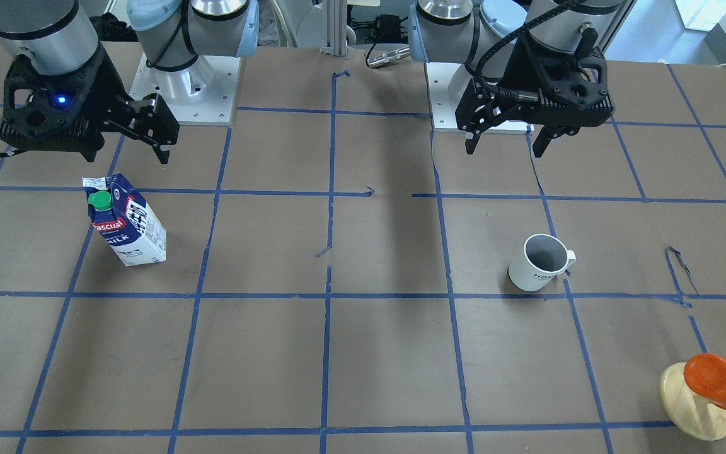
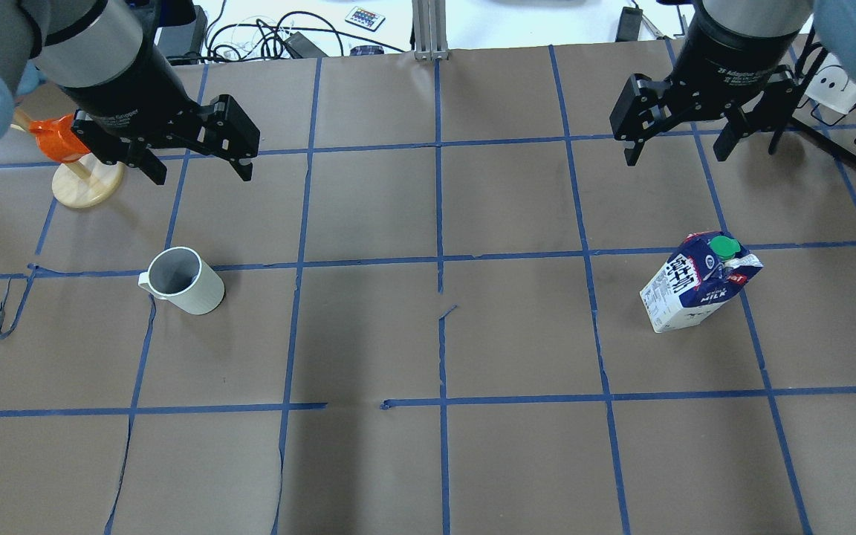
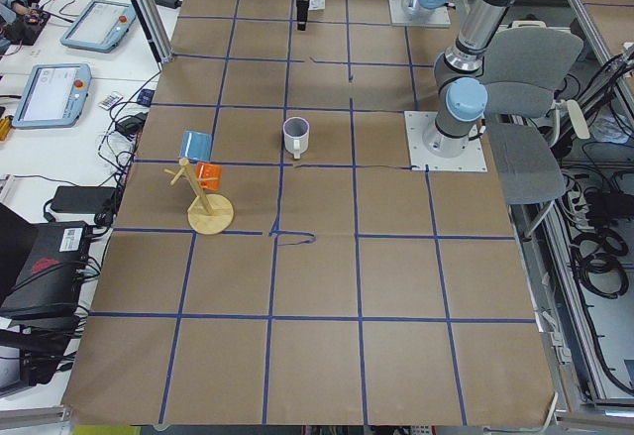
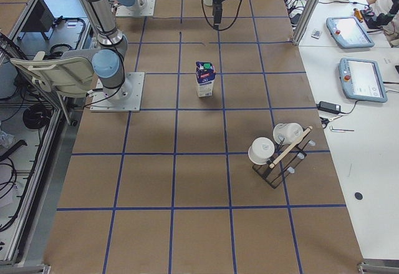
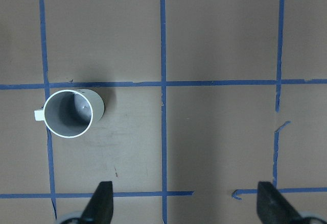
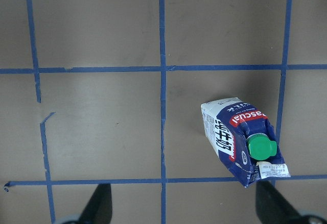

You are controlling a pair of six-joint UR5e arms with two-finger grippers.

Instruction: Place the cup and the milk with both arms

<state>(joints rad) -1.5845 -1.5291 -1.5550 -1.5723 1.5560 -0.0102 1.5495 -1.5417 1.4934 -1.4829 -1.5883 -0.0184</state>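
Observation:
The white cup (image 1: 542,265) stands upright on the brown table, handle to its side; it also shows in the overhead view (image 2: 183,282) and the left wrist view (image 5: 71,113). My left gripper (image 2: 201,172) hangs open and empty above the table, apart from the cup, which lies ahead and to the left of its fingers (image 5: 99,206). The blue and white milk carton (image 2: 695,282) with a green cap stands upright on the other side (image 1: 126,224). My right gripper (image 2: 675,154) is open and empty above the table, clear of the carton (image 6: 240,137).
A wooden stand with an orange cup (image 2: 79,167) sits well away from my left gripper at the table's left end (image 1: 709,391). A dark rack with white cups (image 4: 277,152) stands at the right end. The arm bases (image 1: 186,82) are bolted on the robot's side.

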